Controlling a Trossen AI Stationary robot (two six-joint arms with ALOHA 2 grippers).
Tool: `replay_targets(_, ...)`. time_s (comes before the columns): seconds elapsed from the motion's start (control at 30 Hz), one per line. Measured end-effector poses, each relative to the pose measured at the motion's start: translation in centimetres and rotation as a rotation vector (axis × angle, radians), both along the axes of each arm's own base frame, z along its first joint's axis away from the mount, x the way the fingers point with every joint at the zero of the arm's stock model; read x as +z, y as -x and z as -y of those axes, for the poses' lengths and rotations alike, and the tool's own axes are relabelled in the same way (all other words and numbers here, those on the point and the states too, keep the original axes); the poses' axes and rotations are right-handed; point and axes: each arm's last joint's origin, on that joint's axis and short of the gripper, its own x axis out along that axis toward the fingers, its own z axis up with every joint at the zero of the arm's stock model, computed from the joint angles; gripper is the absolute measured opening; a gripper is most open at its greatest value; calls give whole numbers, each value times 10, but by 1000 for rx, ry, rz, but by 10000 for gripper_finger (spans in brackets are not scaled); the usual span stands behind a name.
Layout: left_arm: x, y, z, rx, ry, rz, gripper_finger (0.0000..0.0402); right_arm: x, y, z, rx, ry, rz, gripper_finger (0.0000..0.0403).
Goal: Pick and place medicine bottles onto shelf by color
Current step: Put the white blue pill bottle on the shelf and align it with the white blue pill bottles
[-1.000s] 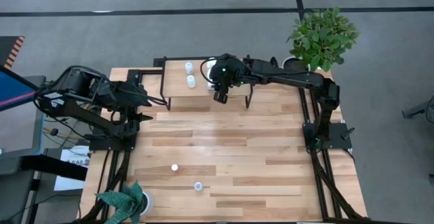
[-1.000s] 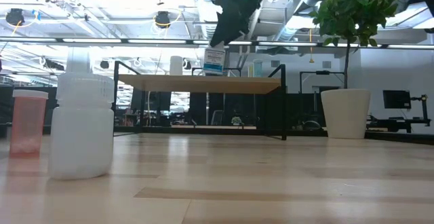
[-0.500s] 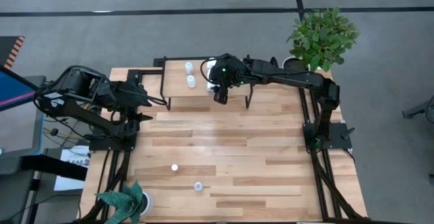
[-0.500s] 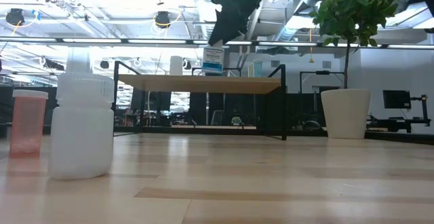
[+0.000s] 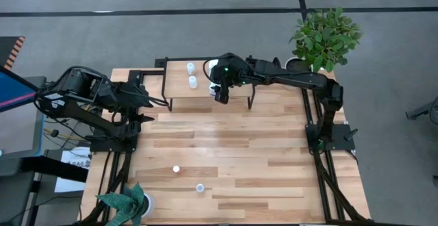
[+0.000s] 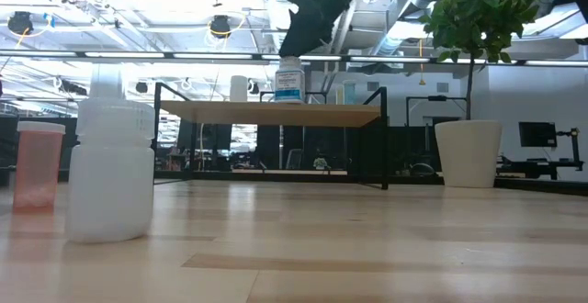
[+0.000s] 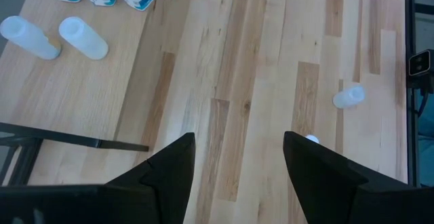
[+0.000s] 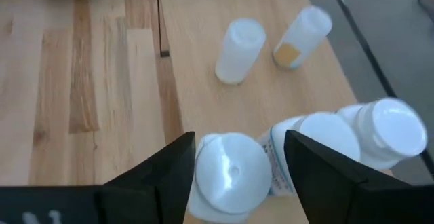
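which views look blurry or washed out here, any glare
Low view: the big white plastic bottle and translucent orange vial close to the lens are soft, bright ceiling lights flare behind. Right wrist view: the white-capped bottle between the right tool fingers is blurred. High view: even, no glare.

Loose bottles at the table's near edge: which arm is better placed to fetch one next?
Neither is close. The left gripper is free, waiting at its side. The right gripper hangs over the shelf, farther from the loose bottles.

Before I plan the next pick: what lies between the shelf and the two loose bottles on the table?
High view: only bare tabletop between the shelf and the loose bottles.
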Motion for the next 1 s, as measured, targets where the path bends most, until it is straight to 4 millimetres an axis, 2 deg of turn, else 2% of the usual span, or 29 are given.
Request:
replay_targets(0.27,0,0,0,0,0,0,210,17,0,-10,52,40,11,249)
replay_targets(0.5,0,0,0,0,0,0,210,30,1,-48,182,26,-47,249)
replay_targets(0.6,0,0,0,0,0,0,210,17,0,-61,226,-13,-138,247)
replay_targets(0.7,0,0,0,0,0,1,210,-2,-6,-63,216,-49,-213,235)
replay_targets(0.9,0,0,0,0,0,1,210,-33,-20,-48,153,-71,-287,189)
replay_targets(1.0,0,0,0,2,2,1,210,-36,-19,-40,130,-74,-299,166)
